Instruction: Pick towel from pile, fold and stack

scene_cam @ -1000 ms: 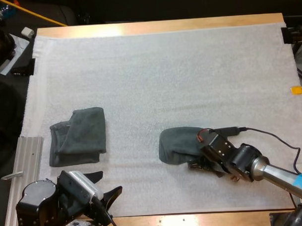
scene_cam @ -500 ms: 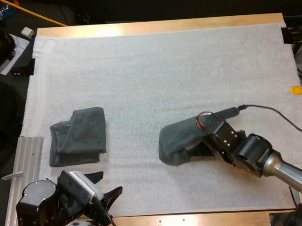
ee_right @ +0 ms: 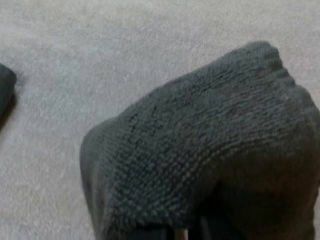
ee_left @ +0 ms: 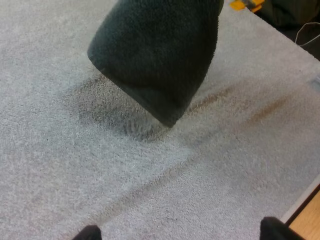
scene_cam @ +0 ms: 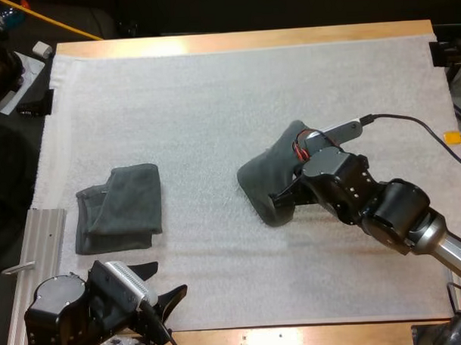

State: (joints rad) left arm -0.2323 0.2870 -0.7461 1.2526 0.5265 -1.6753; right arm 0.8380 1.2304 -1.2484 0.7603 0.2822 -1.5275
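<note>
Here, a crumpled towel [scene_cam: 265,175] in the pinch of right claw [scene_cam: 284,199]; left claw [scene_cam: 167,278] spread.

The crumpled towel [scene_cam: 262,177] is dark grey-green, its pile nubbly; the folded towel [scene_cam: 118,210] is the same shade. The mat [scene_cam: 213,105] is white, finely speckled, with faint brownish streaks. The counter [scene_cam: 233,41] is pale honey wood. The left hand [scene_cam: 165,282] and right hand [scene_cam: 286,198] are black
</note>
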